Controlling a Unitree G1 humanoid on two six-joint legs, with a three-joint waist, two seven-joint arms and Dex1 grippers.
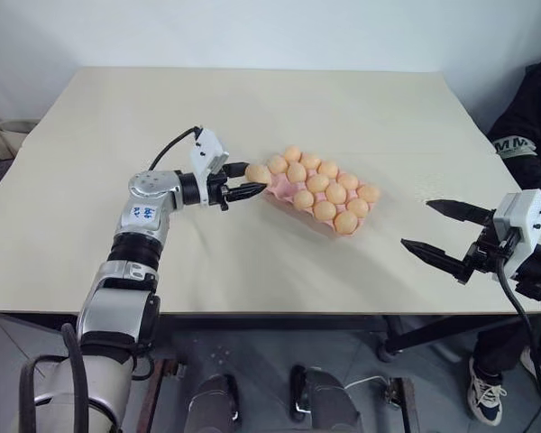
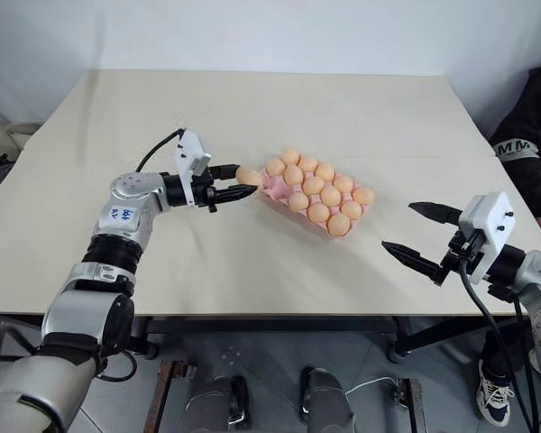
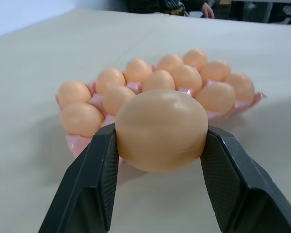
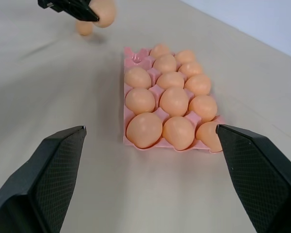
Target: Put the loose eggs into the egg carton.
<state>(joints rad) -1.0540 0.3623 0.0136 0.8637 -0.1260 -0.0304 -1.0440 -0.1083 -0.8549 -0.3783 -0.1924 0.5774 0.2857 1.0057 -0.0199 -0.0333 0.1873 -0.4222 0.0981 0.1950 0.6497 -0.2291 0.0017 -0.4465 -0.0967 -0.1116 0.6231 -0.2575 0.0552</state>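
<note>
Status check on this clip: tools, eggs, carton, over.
Left tool shut on an egg, off the table beside the carton. Right tool open, holding nothing. One corner cup vacant. Another egg loose on the table.

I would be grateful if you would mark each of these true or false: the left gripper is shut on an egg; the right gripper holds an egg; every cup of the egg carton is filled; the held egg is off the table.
1. The left gripper is shut on an egg. True.
2. The right gripper holds an egg. False: it is open and empty, off to the carton's right.
3. Every cup of the egg carton is filled. False: the corner nearest the left gripper shows bare pink.
4. The held egg is off the table. True: it hangs in the air just short of the carton's end.
</note>
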